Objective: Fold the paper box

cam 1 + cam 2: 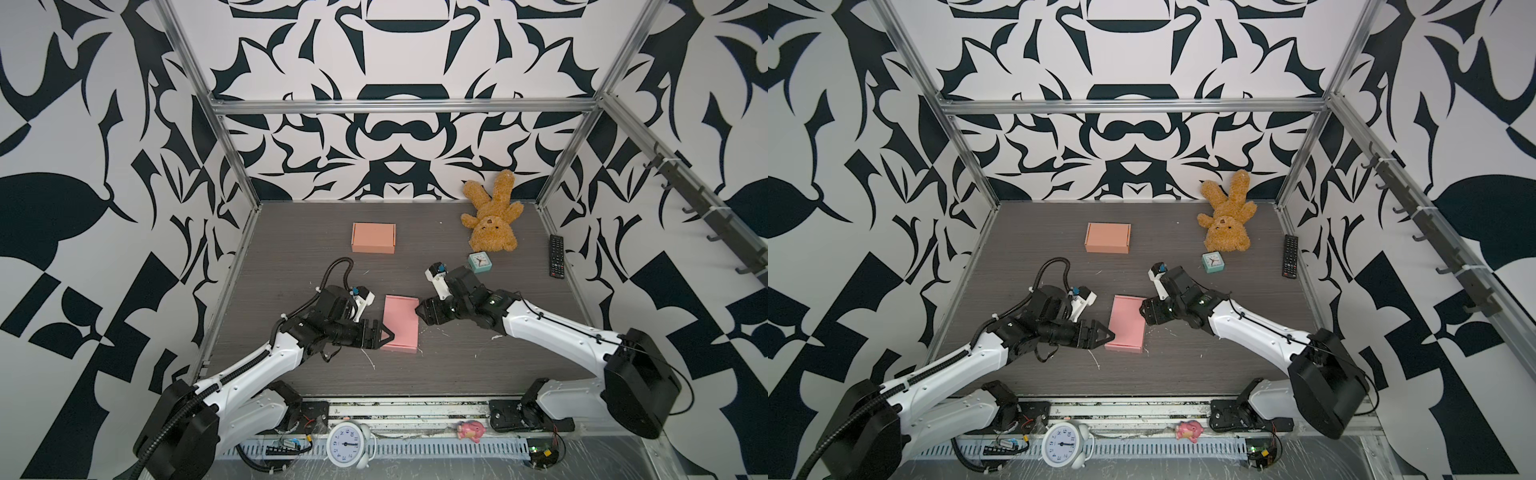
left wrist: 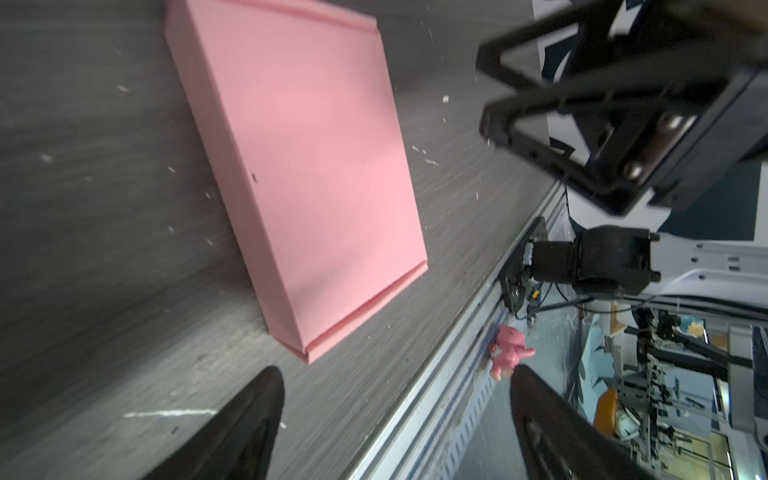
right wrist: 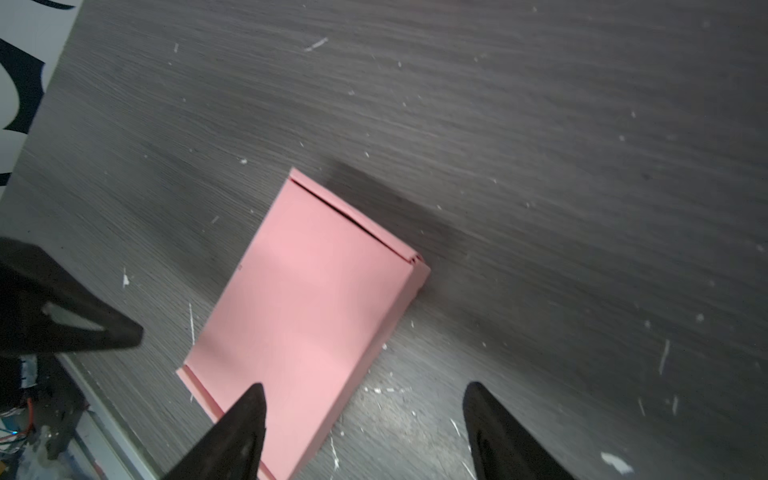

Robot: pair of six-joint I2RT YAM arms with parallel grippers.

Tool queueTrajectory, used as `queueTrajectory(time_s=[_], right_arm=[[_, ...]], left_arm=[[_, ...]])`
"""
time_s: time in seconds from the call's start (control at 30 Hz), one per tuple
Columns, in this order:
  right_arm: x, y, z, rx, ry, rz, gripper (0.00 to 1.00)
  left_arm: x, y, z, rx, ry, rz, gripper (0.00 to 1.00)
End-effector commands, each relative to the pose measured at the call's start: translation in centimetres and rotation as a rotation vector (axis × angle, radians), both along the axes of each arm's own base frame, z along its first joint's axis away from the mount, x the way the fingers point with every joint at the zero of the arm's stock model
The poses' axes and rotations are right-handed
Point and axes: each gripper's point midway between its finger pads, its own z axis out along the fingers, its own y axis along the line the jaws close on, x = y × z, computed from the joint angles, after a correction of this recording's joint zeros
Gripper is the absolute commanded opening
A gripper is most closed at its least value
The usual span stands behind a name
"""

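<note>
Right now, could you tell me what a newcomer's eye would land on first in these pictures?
Probably the pink paper box, lying closed mid-table between the open left hand and the open right hand. Next comes the brown teddy bear, slumped in the far right corner, and then a peach box farther back on the table.

Grey table (image 1: 457, 353) bears pink box (image 1: 400, 323), orange box (image 1: 373, 237), teddy (image 1: 492, 220), clock (image 1: 480, 262), remote (image 1: 556, 255), perhaps paper flecks (image 2: 170, 413).

Your left end effector (image 1: 385, 335) and right end effector (image 1: 420, 314) hang low, facing each other, jaws spread wide, both empty.
</note>
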Motion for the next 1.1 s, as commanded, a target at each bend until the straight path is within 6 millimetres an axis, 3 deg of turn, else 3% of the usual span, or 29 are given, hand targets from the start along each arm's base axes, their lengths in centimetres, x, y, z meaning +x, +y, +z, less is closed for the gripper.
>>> queueTrajectory(time_s=[0.0, 0.23, 0.43, 0.73, 1.07], right_arm=[[1.1, 2.1, 0.6, 0.021, 0.027, 0.085, 0.77], [4.5, 3.7, -0.2, -0.003, 0.041, 0.084, 0.77], [5.8, 4.9, -1.2, 0.002, 0.052, 0.093, 0.76], [5.4, 6.0, -3.3, 0.053, 0.139, 0.094, 0.72], [4.2, 6.3, -4.0, 0.078, 0.193, 0.115, 0.71]], left_arm=[[-2.4, -1.1, 0.0, -0.028, 0.017, -0.09, 0.88], [-4.0, -3.5, -1.0, -0.058, -0.011, -0.155, 0.88], [-4.1, -4.7, -2.7, -0.043, -0.008, -0.148, 0.88], [-2.9, -4.9, -3.7, -0.018, -0.044, -0.09, 0.88], [-1.5, -4.7, -3.7, 0.004, -0.09, -0.028, 0.88]])
